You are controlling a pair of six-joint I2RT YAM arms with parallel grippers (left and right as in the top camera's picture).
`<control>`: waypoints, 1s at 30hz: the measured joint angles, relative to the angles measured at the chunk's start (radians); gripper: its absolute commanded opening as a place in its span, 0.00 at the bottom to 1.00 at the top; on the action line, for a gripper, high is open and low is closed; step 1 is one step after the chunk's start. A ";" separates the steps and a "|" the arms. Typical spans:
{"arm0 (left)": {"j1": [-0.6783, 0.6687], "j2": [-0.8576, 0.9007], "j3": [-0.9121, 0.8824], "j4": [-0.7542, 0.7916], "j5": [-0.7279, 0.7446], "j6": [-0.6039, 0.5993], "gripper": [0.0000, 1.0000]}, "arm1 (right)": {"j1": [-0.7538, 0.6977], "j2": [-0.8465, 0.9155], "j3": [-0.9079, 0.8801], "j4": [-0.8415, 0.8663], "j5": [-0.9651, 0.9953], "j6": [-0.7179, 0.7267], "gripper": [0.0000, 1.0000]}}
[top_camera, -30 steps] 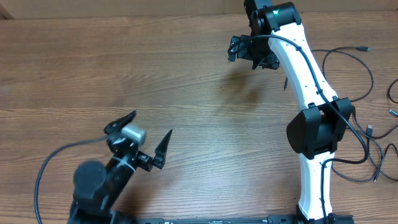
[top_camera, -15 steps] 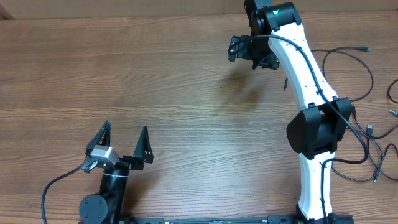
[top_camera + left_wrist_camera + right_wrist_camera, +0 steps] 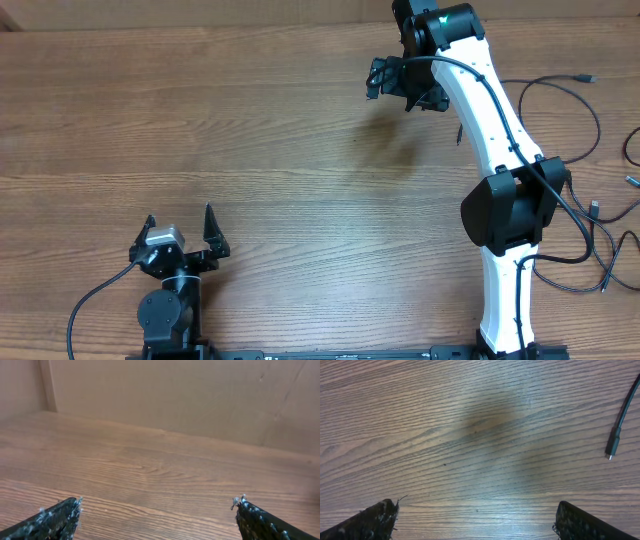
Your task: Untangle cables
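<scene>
Brown wood-grain boards make up the counter [image 3: 250, 120], seen from overhead. The thin black flexible cables [image 3: 597, 125] lie in loose loops at its right edge, beyond the white right arm, with small plug connectors at several ends. Whether the loops cross one another there is too fine to tell.

The right pincer [image 3: 408, 88] hangs over the far middle of the counter, well apart from the cables. In its wrist view the right pincer [image 3: 477, 505] is spread wide with only bare wood between the tips. One black plug-tipped cable end [image 3: 615, 442] rests on the wood at the upper right, touching neither finger.

The left pincer [image 3: 180, 215] sits at the near left corner, its jaws spread wide and holding nothing. Its own camera shows the left pincer [image 3: 159, 501] over bare wood.
</scene>
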 measured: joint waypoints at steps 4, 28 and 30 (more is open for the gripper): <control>0.000 0.000 0.000 0.000 0.000 0.035 1.00 | 0.000 0.000 0.000 -0.001 0.000 0.000 1.00; 0.000 0.000 0.000 0.000 0.000 0.055 1.00 | 0.000 0.000 0.000 -0.001 0.000 0.000 1.00; 0.000 0.000 0.000 0.000 0.000 0.055 1.00 | 0.000 0.000 0.000 -0.001 0.000 0.000 1.00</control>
